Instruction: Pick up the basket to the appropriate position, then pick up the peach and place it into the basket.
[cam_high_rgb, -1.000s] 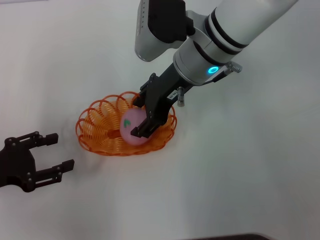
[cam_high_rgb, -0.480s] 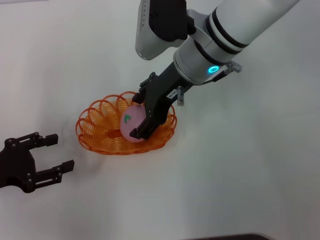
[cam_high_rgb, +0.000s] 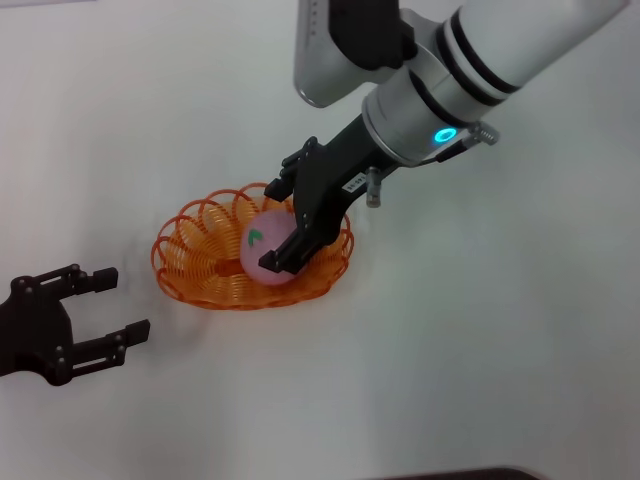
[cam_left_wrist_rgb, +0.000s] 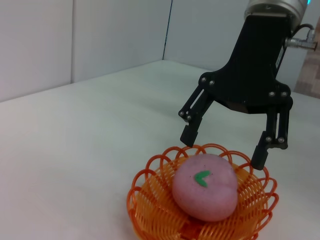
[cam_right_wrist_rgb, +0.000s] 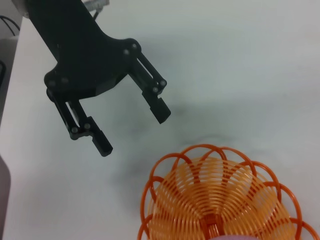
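lifted right pincer (cam_high_rgb: 281, 224) spread above peach (cam_high_rgb: 266, 252) in basket (cam_high_rgb: 195, 262), left pincer (cam_high_rgb: 108, 305) spread, well apart

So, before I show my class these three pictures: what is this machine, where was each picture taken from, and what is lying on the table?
It is a robot with two arms ending in black grippers. One picture looks down from its head; the other two come from cameras on its wrists. On the white table sits an orange wire basket with a pink toy peach inside. The right gripper is open just above the peach, holding nothing. The left gripper waits open beside the basket, also empty.
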